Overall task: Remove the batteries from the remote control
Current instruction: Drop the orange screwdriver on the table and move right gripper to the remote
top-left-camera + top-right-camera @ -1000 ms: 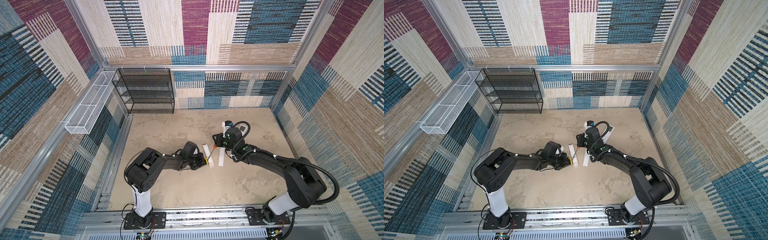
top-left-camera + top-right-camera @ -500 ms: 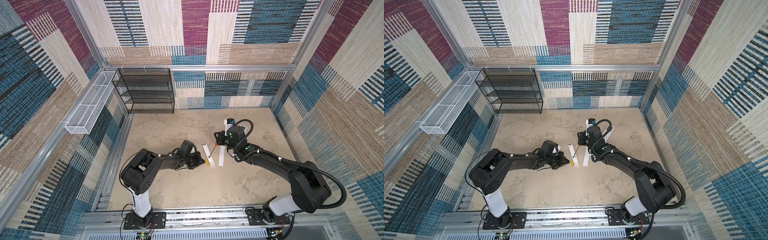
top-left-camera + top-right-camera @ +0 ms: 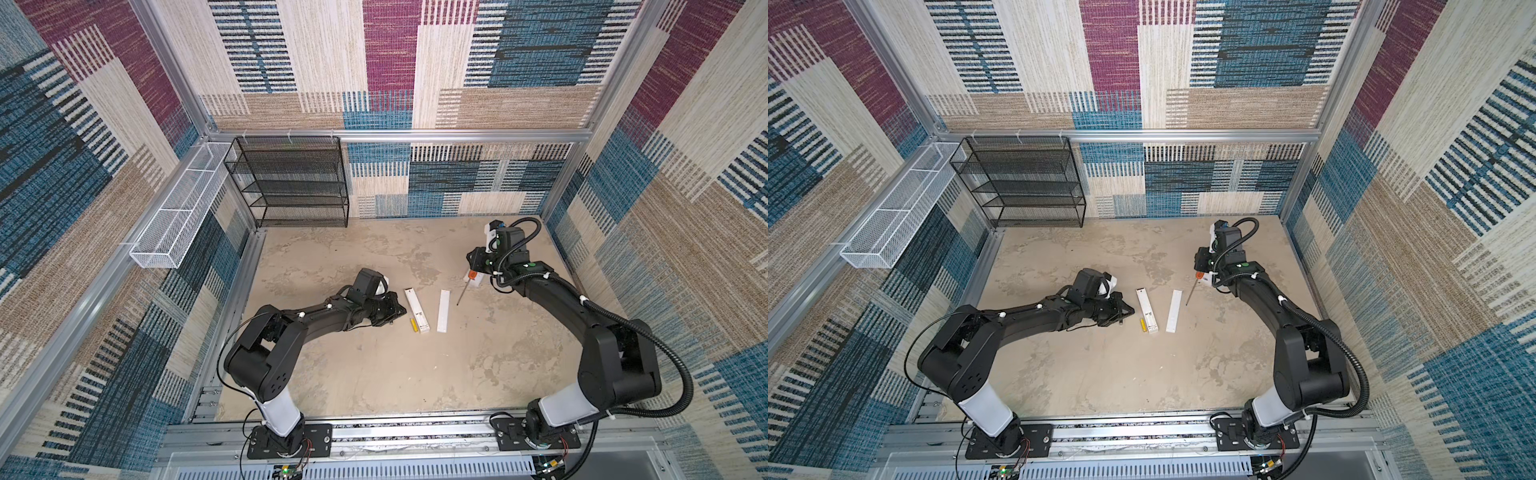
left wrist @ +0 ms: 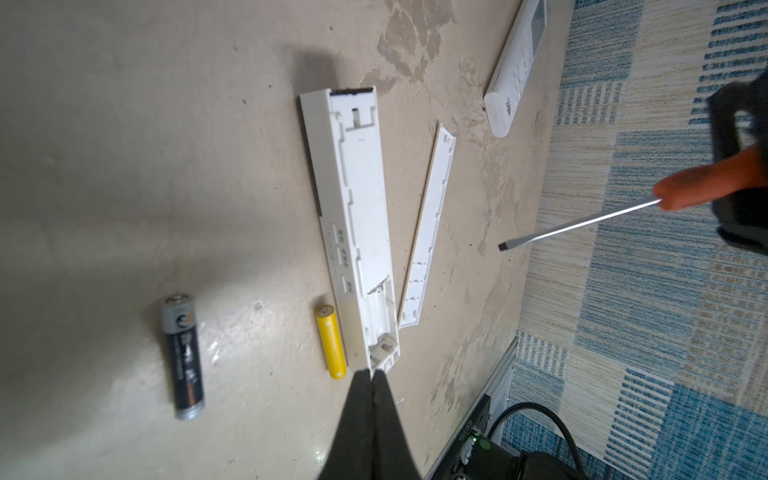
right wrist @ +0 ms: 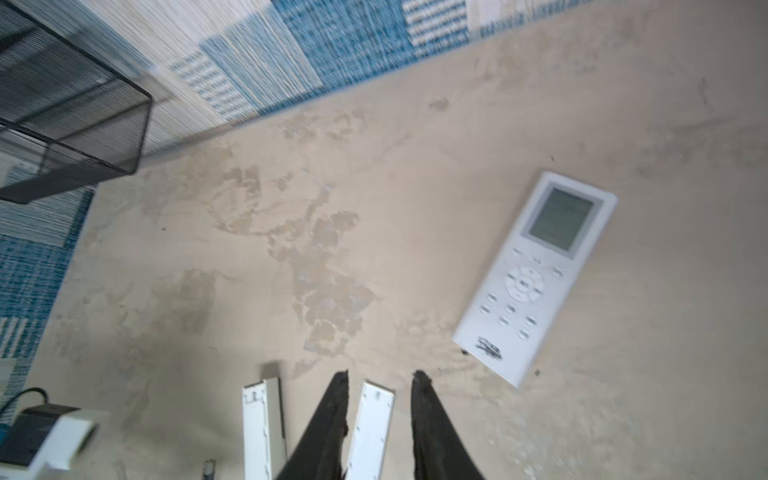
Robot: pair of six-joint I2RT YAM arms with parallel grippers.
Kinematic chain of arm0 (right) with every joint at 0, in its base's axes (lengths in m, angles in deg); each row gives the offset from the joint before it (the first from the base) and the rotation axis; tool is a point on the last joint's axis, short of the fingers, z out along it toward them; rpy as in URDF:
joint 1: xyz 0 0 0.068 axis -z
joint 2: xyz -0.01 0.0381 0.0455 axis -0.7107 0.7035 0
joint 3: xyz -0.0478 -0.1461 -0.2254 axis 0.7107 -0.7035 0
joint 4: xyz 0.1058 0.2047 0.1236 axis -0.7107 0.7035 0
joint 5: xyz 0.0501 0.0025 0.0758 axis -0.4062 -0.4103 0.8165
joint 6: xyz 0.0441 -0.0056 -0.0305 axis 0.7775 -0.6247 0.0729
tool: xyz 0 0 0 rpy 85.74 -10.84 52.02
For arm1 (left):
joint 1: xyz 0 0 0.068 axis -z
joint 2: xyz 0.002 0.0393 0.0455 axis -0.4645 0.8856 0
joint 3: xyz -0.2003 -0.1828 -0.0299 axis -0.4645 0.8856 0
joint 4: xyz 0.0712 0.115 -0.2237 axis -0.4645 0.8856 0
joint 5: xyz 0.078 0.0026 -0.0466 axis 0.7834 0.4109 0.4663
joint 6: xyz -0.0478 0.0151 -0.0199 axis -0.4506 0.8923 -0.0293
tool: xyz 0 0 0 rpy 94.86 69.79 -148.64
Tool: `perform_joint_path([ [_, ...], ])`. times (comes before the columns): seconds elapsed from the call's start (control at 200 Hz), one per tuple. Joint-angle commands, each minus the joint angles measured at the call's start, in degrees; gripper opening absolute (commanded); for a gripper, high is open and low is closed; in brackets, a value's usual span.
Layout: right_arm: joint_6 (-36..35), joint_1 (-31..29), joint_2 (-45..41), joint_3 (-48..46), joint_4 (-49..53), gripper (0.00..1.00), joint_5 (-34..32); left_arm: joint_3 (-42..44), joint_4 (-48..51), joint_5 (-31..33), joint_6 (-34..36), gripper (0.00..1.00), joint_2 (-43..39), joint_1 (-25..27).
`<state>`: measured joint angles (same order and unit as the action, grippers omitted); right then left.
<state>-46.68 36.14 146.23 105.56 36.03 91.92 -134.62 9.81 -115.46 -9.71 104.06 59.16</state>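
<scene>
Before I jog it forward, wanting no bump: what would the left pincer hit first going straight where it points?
The shut left pincer points at the near end of the opened white remote, likely first contact. The yellow battery lies just beside that line; height unclear.

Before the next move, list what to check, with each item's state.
1. Battery bay of the opened white plastic remote: empty, ok.
2. Yellow cylindrical battery: out, lying beside that remote, ok.
3. Dark grey cylindrical battery: out, apart on the beige table, ok.
4. Left hand: shut, holding nothing, ok.
5. Right hand: gripping the orange-handled screwdriver, tip clear of the remote, ok.
6. White remote with a screen: buttons up, battery bay hidden, cannot tell.
</scene>
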Motion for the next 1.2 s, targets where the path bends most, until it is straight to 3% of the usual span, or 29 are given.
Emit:
perform_joint_path([
  [0.0,-2.20,2.17,-1.16,-0.87,5.18,0.00,2.09,0.34,3.55,0.02,4.83,0.02,-2.34,-1.73],
  [0.295,-3.78,10.36,-2.93,-6.22,10.89,0.02,-0.13,2.53,13.58,-0.16,13.83,0.07,-9.08,-12.53],
  [0.476,-3.67,11.34,-0.06,-8.11,12.66,0.06,-1.25,3.94,13.77,-4.49,15.81,0.08,-6.59,-17.55],
  [0.991,-1.82,11.43,2.82,-10.36,10.14,0.45,-4.86,7.44,11.82,-7.75,18.12,0.08,-2.03,-18.40],
  [1.197,-1.56,11.44,3.48,-10.71,9.33,0.49,-4.83,8.37,10.61,-8.09,17.49,0.07,-1.88,-18.39],
])
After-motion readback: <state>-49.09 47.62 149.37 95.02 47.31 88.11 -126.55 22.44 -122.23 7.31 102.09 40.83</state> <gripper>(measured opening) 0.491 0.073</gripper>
